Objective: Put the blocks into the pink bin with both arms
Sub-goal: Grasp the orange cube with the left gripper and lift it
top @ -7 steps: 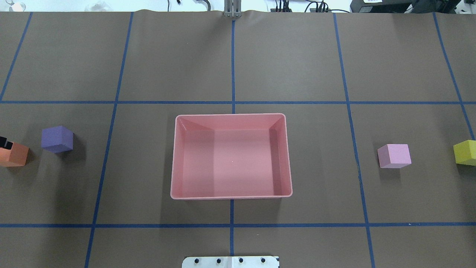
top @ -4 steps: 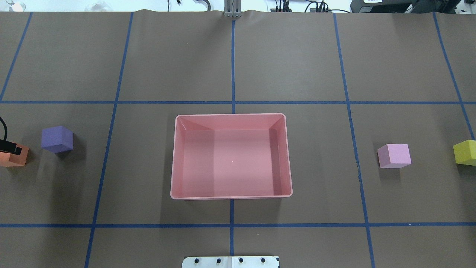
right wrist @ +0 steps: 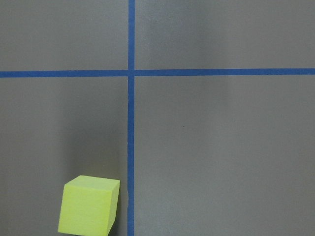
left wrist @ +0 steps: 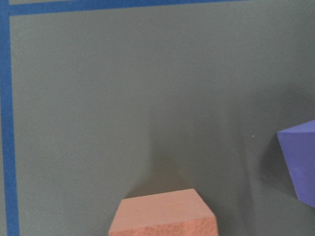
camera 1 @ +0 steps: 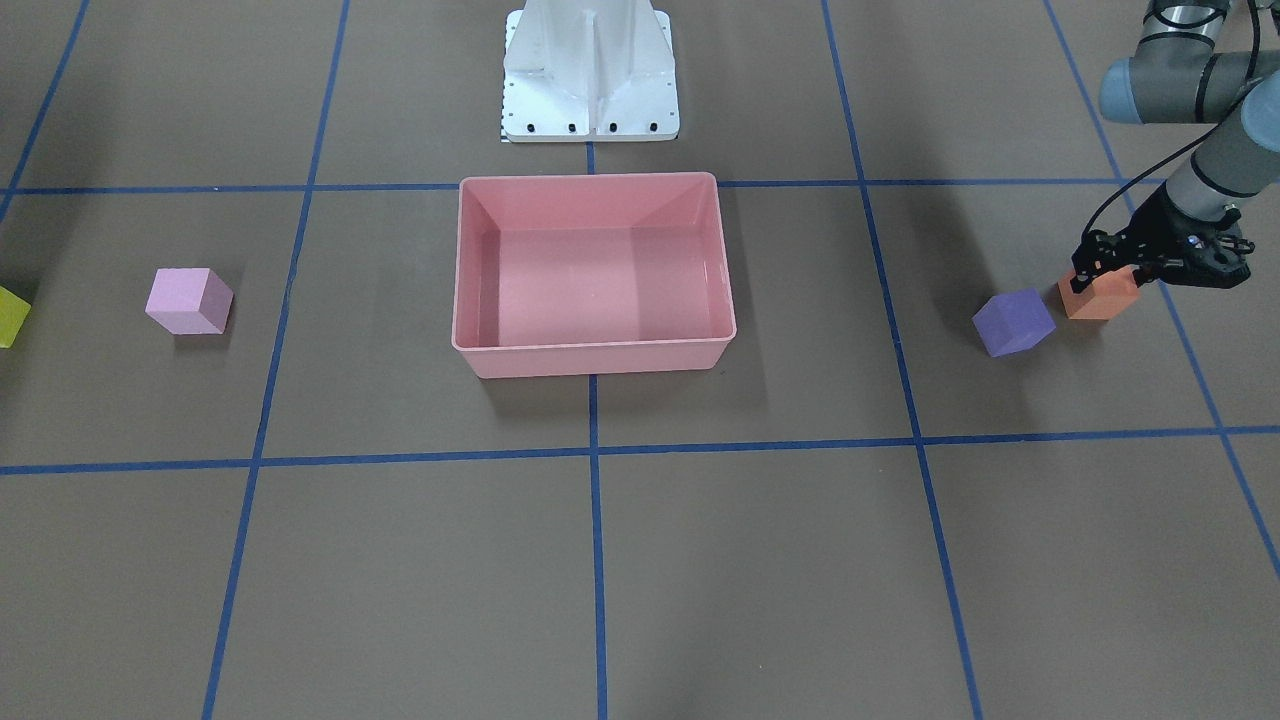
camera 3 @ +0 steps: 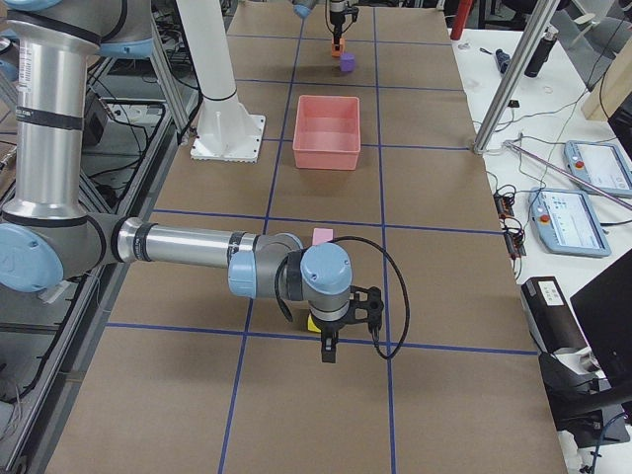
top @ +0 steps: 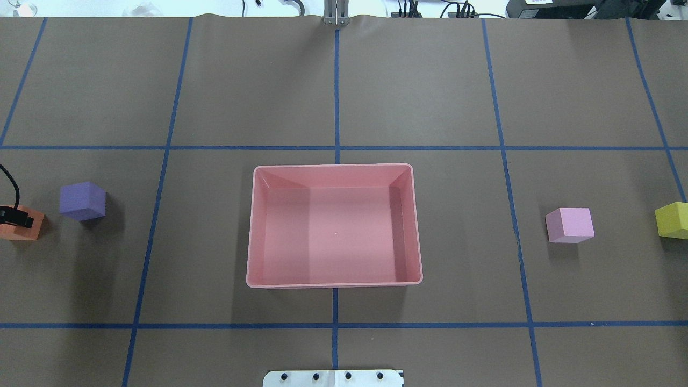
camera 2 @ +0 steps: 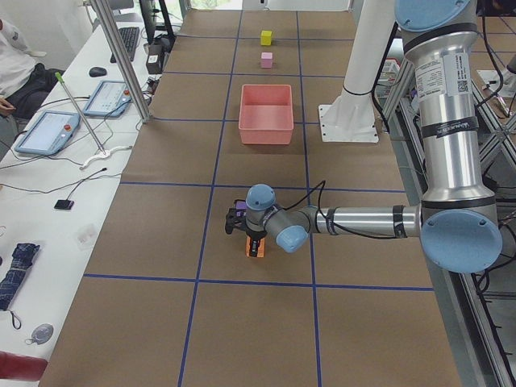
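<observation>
The pink bin (top: 333, 165) stands at the table's middle with nothing in it. The orange block (camera 1: 1100, 298) lies at the far left of the overhead view (top: 24, 232). My left gripper (camera 1: 1100, 268) is low over it, jaws open and straddling it. The purple block (top: 82, 200) lies just beside it, toward the bin. The light pink block (top: 570, 225) and the yellow block (top: 673, 220) lie to the bin's right. My right gripper (camera 3: 327, 348) shows only in the exterior right view, above the yellow block (right wrist: 88, 204). I cannot tell whether it is open or shut.
The white pedestal base (camera 1: 590, 70) stands behind the bin on the robot's side. Blue tape lines mark a grid on the brown table cover. Desks with tablets (camera 2: 48, 133) run along the table's far long edge.
My left gripper has come further over the orange block and lower onto it. The blocks and the bin have not moved.
</observation>
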